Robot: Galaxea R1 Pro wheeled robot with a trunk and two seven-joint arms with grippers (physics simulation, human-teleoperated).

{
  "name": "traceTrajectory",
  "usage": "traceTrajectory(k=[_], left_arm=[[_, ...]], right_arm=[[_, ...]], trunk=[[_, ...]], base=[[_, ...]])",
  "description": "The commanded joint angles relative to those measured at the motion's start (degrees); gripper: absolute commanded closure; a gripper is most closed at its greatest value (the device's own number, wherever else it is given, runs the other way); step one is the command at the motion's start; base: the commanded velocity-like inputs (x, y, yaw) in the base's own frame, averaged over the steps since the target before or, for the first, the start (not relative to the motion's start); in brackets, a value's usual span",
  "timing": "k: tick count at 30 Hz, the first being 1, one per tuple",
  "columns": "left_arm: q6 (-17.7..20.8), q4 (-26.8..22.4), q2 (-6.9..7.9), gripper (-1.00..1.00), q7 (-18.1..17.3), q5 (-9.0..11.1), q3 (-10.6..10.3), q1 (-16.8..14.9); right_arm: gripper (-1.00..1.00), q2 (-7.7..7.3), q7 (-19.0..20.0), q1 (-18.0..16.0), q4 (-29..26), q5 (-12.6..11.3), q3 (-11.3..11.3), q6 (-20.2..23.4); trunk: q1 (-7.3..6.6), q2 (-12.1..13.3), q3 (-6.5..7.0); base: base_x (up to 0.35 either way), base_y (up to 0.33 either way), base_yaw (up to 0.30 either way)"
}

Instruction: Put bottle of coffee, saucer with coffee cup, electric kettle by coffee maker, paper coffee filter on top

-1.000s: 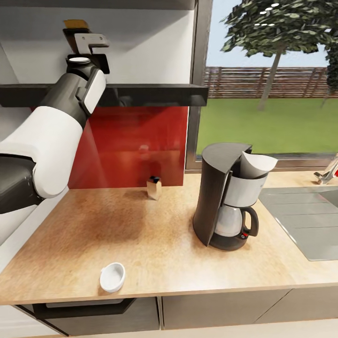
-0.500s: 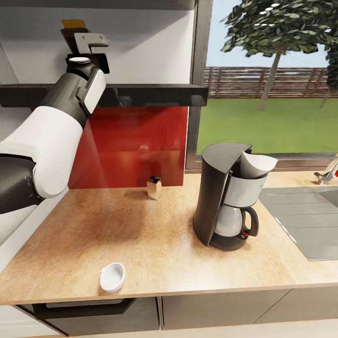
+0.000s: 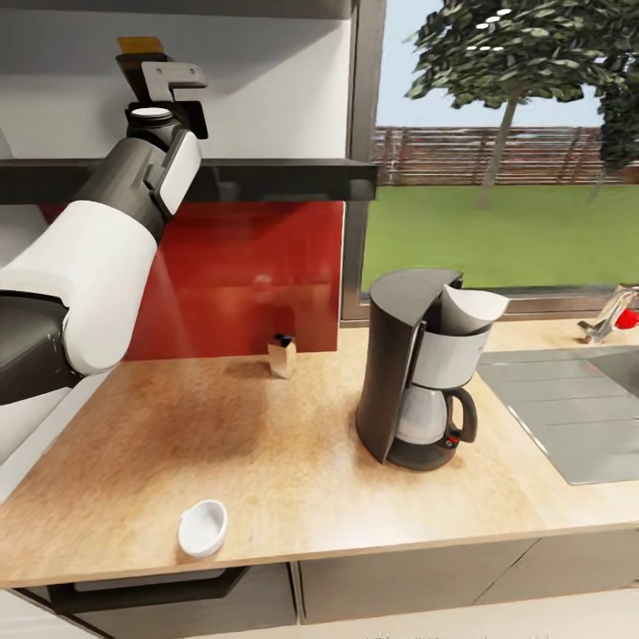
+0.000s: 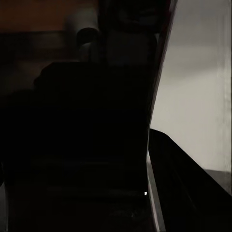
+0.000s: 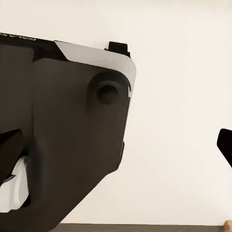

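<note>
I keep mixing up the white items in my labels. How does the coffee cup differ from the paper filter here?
The coffee cup lies near the front edge of the countertop, tipped with its opening facing sideways; the paper filter sits up on the coffee maker, opening upward. The cup is rounded and thick-walled; the filter is a thin cone with a curved rim. The filter looks larger than the cup. Both are plain white.

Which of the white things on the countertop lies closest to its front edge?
The small white rounded cup, near the front edge at the left. The white paper cone sits atop the tall black coffee maker, further back.
</note>
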Motion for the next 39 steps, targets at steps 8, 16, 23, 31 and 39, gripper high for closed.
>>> traceTrajectory(k=[8, 16, 23, 31, 39], left_arm=[[0.46, -0.06, -0.30, 1.00, 0.30, 0.38, -0.25, -0.05], [0.53, -0.06, -0.36, 1.00, 0.30, 0.37, -0.24, -0.05], [0.49, -0.06, -0.43, 1.00, 0.30, 0.38, -0.24, -0.05], [1.04, -2.13, -0.50, 1.00, 0.30, 0.38, -0.04, -0.05], [1.10, -2.34, -0.54, 1.00, 0.30, 0.46, -0.05, -0.05]], right_arm=[[-1.00, -0.01, 0.04, -0.02, -0.13, -0.12, 0.42, 0.37], [-1.00, 0.01, 0.04, -0.02, -0.16, -0.13, 0.42, 0.37], [-1.00, 0.01, 0.04, -0.02, -0.17, -0.16, 0.42, 0.37], [-1.00, 0.01, 0.04, -0.02, -0.15, -0.18, 0.42, 0.37], [-1.00, 0.01, 0.07, -0.02, -0.18, -0.16, 0.42, 0.37]], trunk=[[0.03, -0.11, -0.12], [0.03, -0.11, -0.12], [0.03, -0.11, -0.12], [0.03, -0.11, -0.12], [0.03, -0.11, -0.12]], base=[[-0.023, -0.008, -0.259], [-0.199, -0.129, -0.264], [-0.074, -0.049, -0.265], [-0.001, -0.001, -0.265], [0.000, 0.000, -0.265]])
